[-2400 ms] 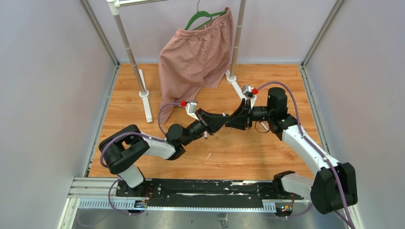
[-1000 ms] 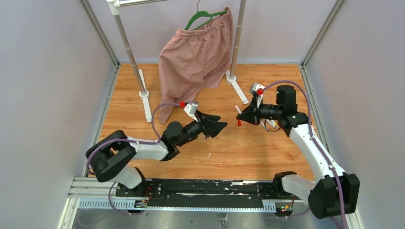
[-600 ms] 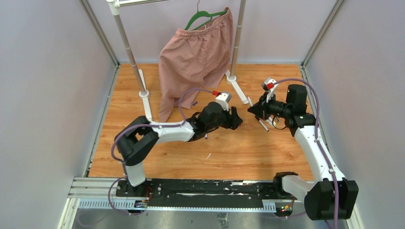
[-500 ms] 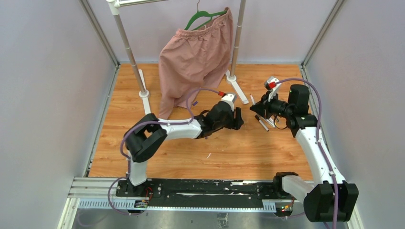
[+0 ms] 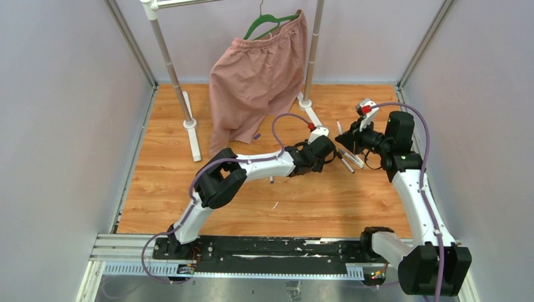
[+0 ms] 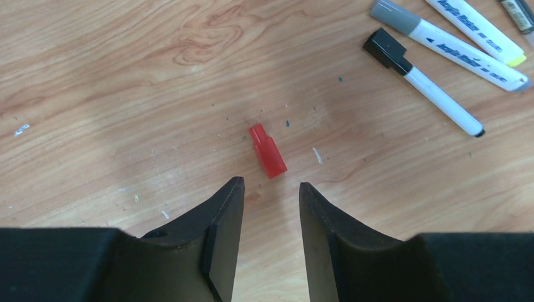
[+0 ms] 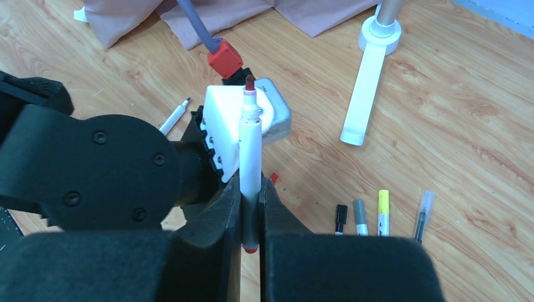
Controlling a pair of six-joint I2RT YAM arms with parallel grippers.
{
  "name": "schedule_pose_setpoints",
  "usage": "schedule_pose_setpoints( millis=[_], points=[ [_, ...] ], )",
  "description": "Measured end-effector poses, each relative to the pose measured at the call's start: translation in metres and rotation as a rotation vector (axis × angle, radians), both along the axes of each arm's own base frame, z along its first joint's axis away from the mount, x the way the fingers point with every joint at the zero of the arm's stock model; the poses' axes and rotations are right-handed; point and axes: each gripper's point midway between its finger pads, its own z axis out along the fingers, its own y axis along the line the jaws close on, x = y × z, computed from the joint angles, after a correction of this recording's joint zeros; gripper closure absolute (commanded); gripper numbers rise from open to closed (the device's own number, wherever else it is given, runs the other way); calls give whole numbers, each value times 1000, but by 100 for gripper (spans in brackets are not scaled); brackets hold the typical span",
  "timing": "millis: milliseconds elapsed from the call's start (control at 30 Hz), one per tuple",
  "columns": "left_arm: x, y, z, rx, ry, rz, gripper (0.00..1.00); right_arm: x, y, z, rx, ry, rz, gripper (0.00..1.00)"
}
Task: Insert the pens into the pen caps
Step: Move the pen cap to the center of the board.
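My left gripper [image 6: 271,185]: jaws apart, empty. One small red plastic pen cap [image 6: 267,151] lies on the wooden tabletop [image 6: 113,75] just ahead of the tips. My right gripper [image 7: 252,186]: clamped on one white-barrelled red-tipped marker pen [image 7: 250,141], upright. Four more marker pens [image 7: 359,217] lie side by side; one stray white pen [image 7: 173,117] lies apart.

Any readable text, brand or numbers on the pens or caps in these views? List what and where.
Nothing reads clearly enough to quote.
Grey-capped pen: blue lettering along the white barrel, too blurred to read.
Yellow-tipped pen: similar blue lettering, too blurred.
Dark pen at the frame edge: pale label, unreadable.
Black-capped pen, red cap, red-tipped pen: no print visible.
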Motion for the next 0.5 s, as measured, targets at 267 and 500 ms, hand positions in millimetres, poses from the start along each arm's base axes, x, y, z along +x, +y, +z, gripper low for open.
schedule_pose_setpoints(
  millis=[267, 500],
  points=[
    [9, -3, -12, 50, 7, 26, 58, 1, -1, 3, 4, -11, -6, 100],
    [13, -4, -23, 89, 17, 43, 58, 1, -1, 3, 8, -9, -6, 100]
  ],
)
